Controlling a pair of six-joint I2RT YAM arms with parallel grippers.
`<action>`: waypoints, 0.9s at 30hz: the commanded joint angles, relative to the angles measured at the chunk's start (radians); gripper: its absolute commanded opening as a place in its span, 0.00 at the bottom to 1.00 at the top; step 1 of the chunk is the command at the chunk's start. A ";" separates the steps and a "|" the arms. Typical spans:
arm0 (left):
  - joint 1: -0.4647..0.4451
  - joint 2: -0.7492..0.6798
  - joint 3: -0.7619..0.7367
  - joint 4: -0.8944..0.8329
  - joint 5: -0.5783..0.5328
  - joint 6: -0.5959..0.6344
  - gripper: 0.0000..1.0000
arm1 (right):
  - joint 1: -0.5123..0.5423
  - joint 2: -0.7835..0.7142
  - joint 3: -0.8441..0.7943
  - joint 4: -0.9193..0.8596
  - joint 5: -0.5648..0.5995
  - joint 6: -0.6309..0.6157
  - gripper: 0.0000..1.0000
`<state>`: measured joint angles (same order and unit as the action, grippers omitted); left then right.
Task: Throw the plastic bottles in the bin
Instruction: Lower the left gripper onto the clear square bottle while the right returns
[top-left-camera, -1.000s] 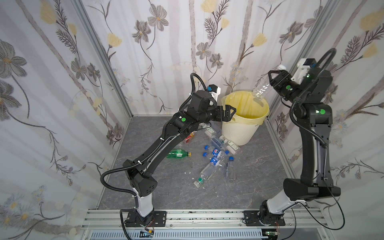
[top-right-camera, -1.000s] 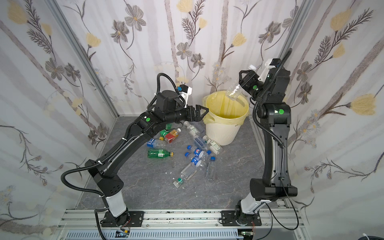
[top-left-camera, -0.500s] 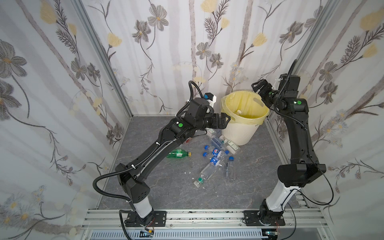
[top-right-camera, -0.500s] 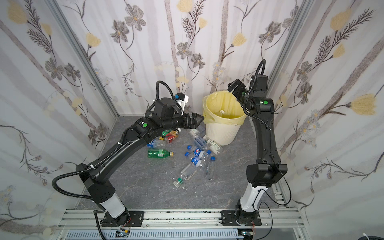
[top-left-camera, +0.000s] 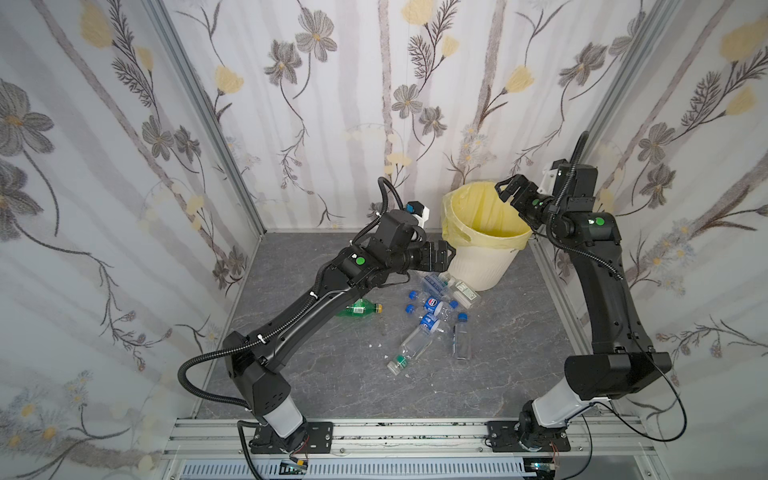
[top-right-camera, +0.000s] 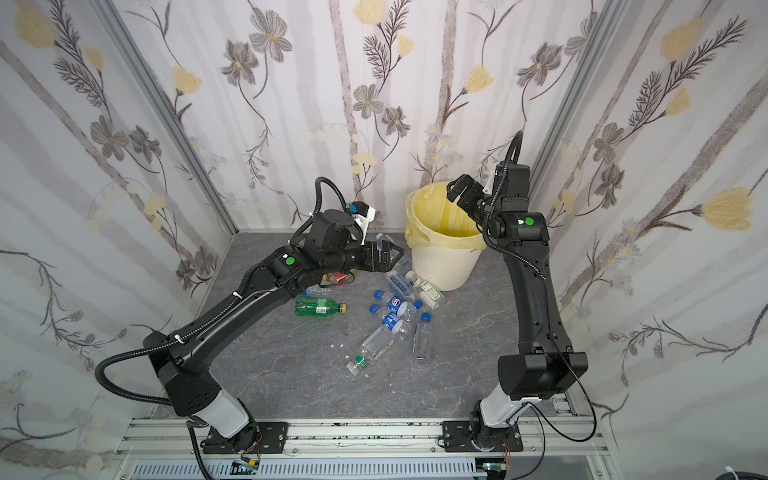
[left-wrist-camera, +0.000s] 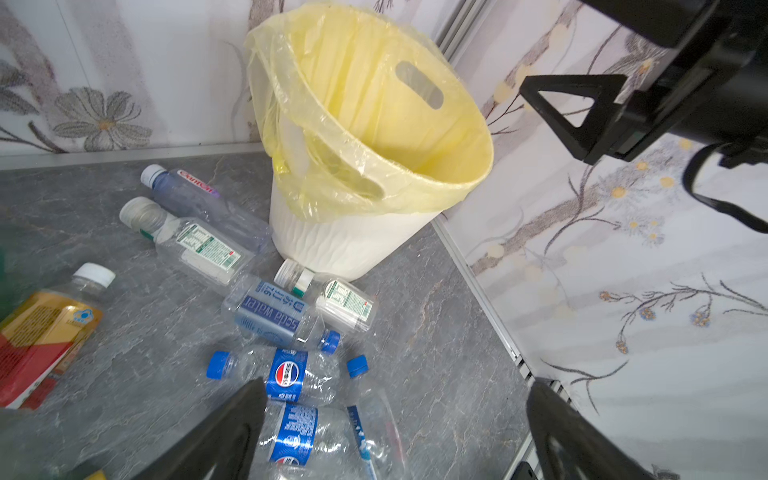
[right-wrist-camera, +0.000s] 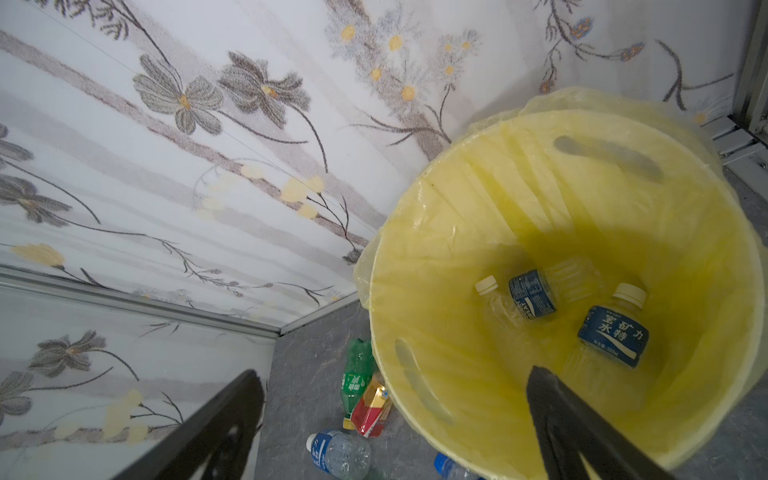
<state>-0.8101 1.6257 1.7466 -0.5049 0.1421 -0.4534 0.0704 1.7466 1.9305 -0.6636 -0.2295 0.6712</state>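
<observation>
Dropping its bottle, the right gripper (top-left-camera: 509, 192) hung open and empty over the bin (top-left-camera: 478, 268), three bottles (right-wrist-camera: 610, 334) lying inside, while the open, empty left gripper (top-left-camera: 450, 256) had sunk toward the remaining bottles (top-left-camera: 432, 308) on the floor (top-left-camera: 332, 374).

A floor bottle (left-wrist-camera: 270, 318) reads "Soda Water" (blue label); a binned bottle (right-wrist-camera: 613, 336) reads "宝矿力水特".

The bin (left-wrist-camera: 353, 241), lined with a yellow bag (left-wrist-camera: 374, 104), stands on the grey bench (left-wrist-camera: 436, 332). Clear plastic bottles (left-wrist-camera: 270, 311) lie scattered against and beside its base. The left pincer (left-wrist-camera: 395, 390) gapes wide above the nearest, apparently touching none.
</observation>
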 joint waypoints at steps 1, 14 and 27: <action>-0.003 -0.035 -0.066 0.014 -0.023 -0.006 1.00 | 0.024 -0.058 -0.096 0.050 0.013 -0.022 1.00; -0.033 -0.243 -0.445 0.038 -0.086 -0.033 1.00 | 0.167 -0.377 -0.594 0.133 0.079 -0.020 1.00; -0.151 -0.265 -0.770 0.100 -0.135 0.033 1.00 | 0.397 -0.549 -0.948 0.140 0.150 0.062 1.00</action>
<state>-0.9497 1.3628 1.0073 -0.4503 0.0444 -0.4438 0.4431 1.2137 1.0264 -0.5640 -0.1196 0.6846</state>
